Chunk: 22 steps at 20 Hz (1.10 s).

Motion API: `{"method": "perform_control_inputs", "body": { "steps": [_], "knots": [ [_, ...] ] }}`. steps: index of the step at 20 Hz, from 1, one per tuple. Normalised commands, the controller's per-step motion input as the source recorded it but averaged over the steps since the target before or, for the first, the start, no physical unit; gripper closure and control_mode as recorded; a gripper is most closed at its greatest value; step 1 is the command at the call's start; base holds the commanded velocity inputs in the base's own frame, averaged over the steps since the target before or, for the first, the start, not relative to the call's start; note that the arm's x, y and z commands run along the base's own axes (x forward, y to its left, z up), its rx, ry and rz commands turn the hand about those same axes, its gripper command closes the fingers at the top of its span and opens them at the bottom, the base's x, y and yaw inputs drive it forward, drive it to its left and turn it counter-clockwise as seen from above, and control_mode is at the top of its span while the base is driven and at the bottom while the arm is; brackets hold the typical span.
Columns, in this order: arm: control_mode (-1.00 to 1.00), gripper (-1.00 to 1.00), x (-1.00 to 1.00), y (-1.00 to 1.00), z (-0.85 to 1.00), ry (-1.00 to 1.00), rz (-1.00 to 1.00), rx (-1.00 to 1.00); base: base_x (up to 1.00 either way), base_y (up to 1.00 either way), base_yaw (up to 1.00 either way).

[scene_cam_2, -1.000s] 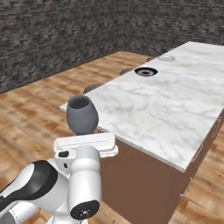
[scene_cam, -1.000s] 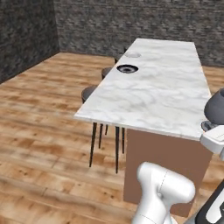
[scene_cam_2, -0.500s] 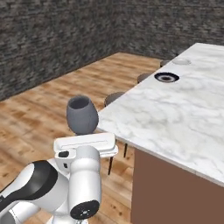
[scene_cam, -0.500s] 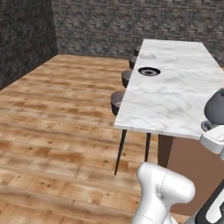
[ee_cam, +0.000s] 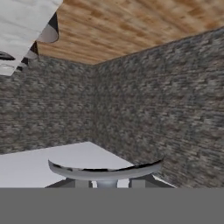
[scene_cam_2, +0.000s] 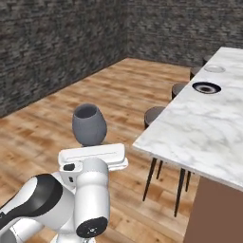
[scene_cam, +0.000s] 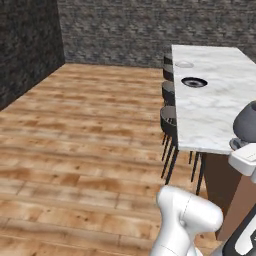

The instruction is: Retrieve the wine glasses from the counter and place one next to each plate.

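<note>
A grey-blue wine glass stands upright in my gripper, which is shut on its stem just above the white hand. The same glass and gripper sit at the right edge of the left base view. In the hand view the glass's round foot lies across the fingertips. Two plates rest on the long marble island: a darker plate and a lighter plate beyond it. The counter is out of view.
The marble island runs along the right, its near corner close to the arm. Black stools line its left side. Wooden floor spreads to the left, up to dark stone walls.
The whole picture has shifted: the base has moved, so the island now lies further right in both base views. The glass stays in the gripper as before.
</note>
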Motion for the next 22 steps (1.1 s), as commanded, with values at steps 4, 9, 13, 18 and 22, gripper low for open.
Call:
{"method": "perform_control_inputs", "body": {
  "steps": [4,9,13,18,22],
  "knots": [
    [1.00,1.00,0.00,0.00,0.00,0.00,0.00,0.00,0.02,1.00,-0.18],
    [1.00,1.00,0.00,0.00,0.00,0.00,0.00,0.00,0.18,1.00,-0.19],
    [1.00,1.00,0.00,0.00,0.00,0.00,0.00,0.00,0.66,1.00,-0.19],
    [1.00,1.00,0.00,0.00,0.00,0.00,0.00,0.00,0.97,1.00,-0.30],
    [1.00,1.00,0.00,0.00,0.00,0.00,0.00,0.00,1.00,1.00,-0.41]
  ]
}}
